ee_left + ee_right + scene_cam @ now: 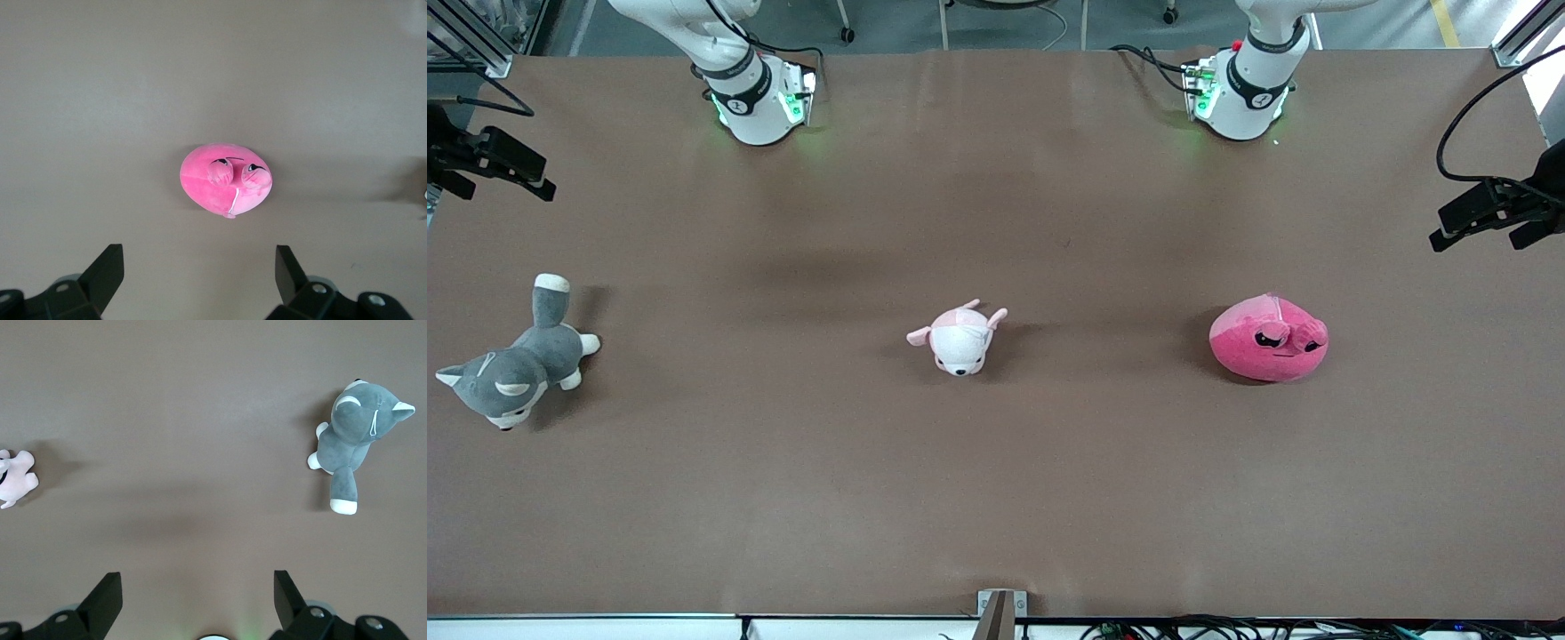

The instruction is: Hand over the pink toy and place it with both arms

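Pink toy (1269,339) lies on the table (996,498) toward the left arm's end. It looks light, soft and squashy; pinch across its plump middle. Left gripper (193,270) hangs spread above it. Right gripper (193,590), also spread, waits near the husky (514,360). The puppy (959,338) lies well apart, blocking nothing.
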